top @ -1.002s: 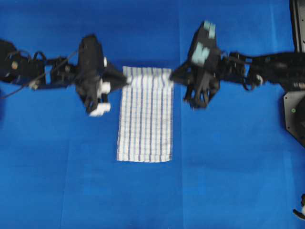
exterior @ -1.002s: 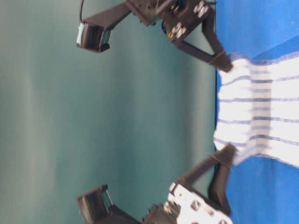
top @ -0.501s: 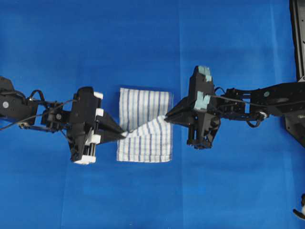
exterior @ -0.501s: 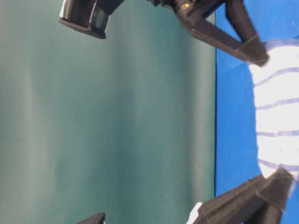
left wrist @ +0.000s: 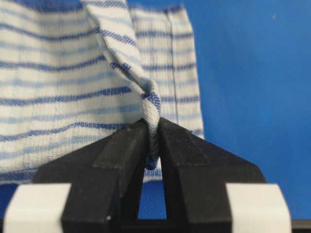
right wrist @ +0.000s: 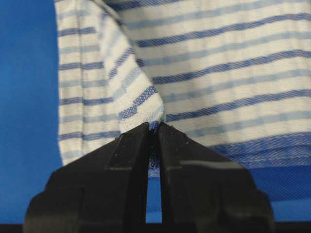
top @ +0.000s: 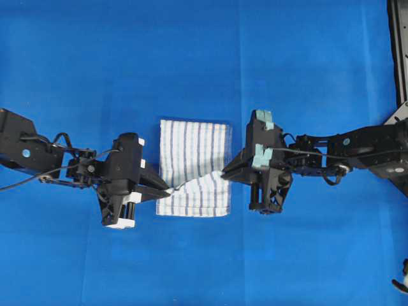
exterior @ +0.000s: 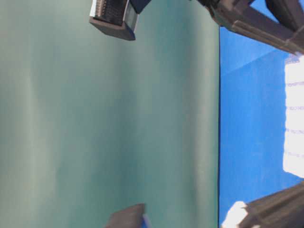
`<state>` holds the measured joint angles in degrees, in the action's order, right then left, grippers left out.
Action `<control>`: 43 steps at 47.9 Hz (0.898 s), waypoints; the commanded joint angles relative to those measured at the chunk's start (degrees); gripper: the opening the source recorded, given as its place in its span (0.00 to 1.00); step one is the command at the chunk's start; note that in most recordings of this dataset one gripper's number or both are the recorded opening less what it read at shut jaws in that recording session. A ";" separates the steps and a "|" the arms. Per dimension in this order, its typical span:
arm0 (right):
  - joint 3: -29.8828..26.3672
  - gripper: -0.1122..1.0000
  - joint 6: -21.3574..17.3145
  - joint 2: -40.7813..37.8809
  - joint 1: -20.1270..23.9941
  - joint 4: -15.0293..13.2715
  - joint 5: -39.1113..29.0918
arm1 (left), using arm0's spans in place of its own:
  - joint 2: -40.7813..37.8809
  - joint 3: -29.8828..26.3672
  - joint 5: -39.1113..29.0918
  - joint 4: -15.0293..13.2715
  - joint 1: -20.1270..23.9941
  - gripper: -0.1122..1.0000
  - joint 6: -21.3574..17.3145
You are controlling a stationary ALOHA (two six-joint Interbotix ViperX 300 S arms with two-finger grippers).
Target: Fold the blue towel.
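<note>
My left gripper (left wrist: 152, 145) has its jaws pressed together on a twisted corner of the blue-striped white towel (top: 193, 153), the cloth rising out of the pinch in a narrow rope toward the top of my left wrist view. My right gripper (right wrist: 153, 133) pinches another corner the same way, a rounded fold of striped cloth bulging just above the closed tips. Seen from overhead, my left gripper (top: 167, 189) sits at the towel's lower left edge and my right gripper (top: 224, 172) at its right edge, with the held edge strung between them across the lower part of the towel. The towel lies near the centre of the frame on the blue table cover (top: 191, 57), its upper part flat.
</note>
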<state>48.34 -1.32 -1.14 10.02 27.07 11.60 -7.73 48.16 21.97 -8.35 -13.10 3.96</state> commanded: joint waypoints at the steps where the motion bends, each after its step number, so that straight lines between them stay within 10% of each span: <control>1: -1.41 0.16 0.00 -0.09 0.79 0.18 0.79 | 0.18 -0.97 0.88 -0.35 -0.26 0.17 0.09; 18: -1.85 0.17 0.00 -1.05 0.97 0.09 0.62 | 0.44 -0.18 1.23 -1.23 0.53 0.40 0.18; 27: -2.46 0.61 0.09 -0.70 0.88 0.09 0.35 | 1.76 0.18 0.26 -1.23 0.70 0.80 -0.18; 33: -2.29 0.90 1.14 2.11 0.97 -0.70 -0.53 | 5.71 1.14 -2.46 -1.23 0.97 0.80 -0.79; 43: -0.97 0.89 4.57 10.46 0.26 -1.58 -2.99 | 16.08 2.37 -9.76 -0.97 1.14 0.76 -1.05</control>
<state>47.29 2.37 5.10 10.72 25.75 9.23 3.87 50.80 13.97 -9.49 -12.13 2.99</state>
